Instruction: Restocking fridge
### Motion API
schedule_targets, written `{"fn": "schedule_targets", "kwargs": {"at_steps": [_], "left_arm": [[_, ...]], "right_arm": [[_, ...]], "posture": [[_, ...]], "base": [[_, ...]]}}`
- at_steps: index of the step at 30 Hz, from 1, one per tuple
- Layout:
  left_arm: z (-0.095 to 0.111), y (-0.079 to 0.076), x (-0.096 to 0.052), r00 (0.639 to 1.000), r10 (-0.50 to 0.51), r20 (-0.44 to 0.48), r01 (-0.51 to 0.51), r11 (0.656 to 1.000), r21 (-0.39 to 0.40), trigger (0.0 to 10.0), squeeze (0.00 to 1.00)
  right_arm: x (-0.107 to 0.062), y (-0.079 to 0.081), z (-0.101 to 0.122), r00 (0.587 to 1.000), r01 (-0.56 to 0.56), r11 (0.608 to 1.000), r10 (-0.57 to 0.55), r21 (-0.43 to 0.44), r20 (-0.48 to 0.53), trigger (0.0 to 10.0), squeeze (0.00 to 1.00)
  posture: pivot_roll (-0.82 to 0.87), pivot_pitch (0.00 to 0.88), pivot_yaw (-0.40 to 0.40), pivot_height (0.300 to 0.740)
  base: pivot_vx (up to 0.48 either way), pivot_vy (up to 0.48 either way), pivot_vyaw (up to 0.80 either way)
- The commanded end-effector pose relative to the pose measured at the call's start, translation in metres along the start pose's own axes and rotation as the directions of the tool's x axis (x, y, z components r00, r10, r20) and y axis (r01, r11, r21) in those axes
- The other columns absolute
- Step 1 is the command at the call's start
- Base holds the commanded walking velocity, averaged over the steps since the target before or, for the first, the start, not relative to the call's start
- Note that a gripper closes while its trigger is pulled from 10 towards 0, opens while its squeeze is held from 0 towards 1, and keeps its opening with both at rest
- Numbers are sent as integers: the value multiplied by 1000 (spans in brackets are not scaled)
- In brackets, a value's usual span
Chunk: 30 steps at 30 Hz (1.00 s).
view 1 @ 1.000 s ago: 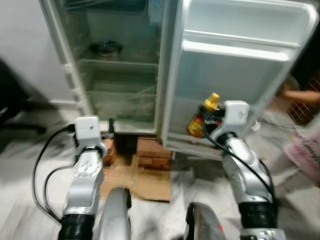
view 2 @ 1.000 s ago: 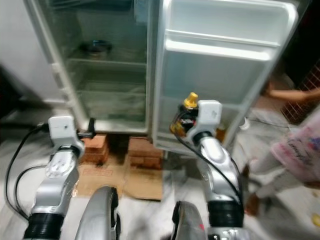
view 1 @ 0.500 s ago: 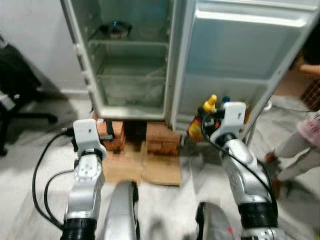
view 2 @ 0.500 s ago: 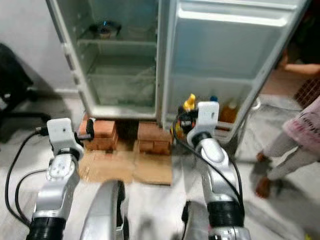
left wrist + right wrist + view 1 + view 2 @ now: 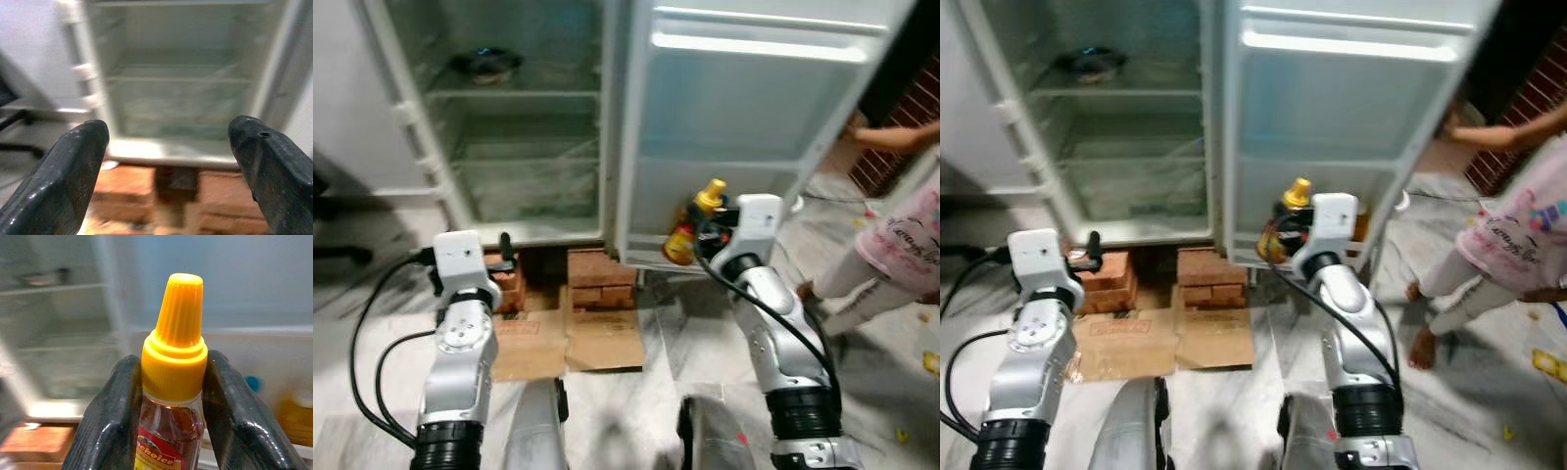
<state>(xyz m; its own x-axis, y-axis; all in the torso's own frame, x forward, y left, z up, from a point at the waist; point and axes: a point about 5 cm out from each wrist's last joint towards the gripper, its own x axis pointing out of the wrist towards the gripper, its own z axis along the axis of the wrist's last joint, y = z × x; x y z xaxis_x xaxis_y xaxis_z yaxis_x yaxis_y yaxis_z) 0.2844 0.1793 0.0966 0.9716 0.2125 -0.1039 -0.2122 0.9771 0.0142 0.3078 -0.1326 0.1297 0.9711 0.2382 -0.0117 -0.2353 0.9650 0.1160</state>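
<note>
Here the right gripper (image 5: 171, 396) clamps the yellow-capped bottle (image 5: 172, 377) before the open fridge door (image 5: 744, 127); its wrist view reveals the red label. The left gripper (image 5: 171, 166) gapes, grasping nothing.

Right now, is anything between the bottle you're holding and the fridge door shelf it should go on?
Nothing visible blocks it. The right gripper holds the yellow-capped bottle just in front of the open door's bottom shelf, where other bottles already stand further along.
</note>
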Motion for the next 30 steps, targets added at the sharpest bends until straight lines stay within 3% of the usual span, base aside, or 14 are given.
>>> {"fn": "schedule_targets", "kwargs": {"at_steps": [1,15,26,30], "left_arm": [[1,-8,-1,1000,-26,2,26,1000,-1,10000,0],[0,-10,1,1000,-23,-6,23,1000,0,10000,0],[0,-11,1,999,-35,-8,36,999,14,10000,0],[1,-13,0,999,-52,-2,52,999,16,10000,0]], "right_arm": [[-1,-9,10,999,28,1000,-28,-7,44,10000,0],[0,-8,10,999,18,1000,-17,-13,42,10000,0],[0,-8,10,999,22,1000,-22,-13,45,10000,0],[1,-8,10,999,27,1000,-27,-14,48,10000,0]], "posture": [[7,0,-18,608],[5,0,-16,608],[6,0,-15,608],[5,0,-15,608]], "base": [[368,311,0],[323,332,0],[69,0,0],[0,-305,0]]}}
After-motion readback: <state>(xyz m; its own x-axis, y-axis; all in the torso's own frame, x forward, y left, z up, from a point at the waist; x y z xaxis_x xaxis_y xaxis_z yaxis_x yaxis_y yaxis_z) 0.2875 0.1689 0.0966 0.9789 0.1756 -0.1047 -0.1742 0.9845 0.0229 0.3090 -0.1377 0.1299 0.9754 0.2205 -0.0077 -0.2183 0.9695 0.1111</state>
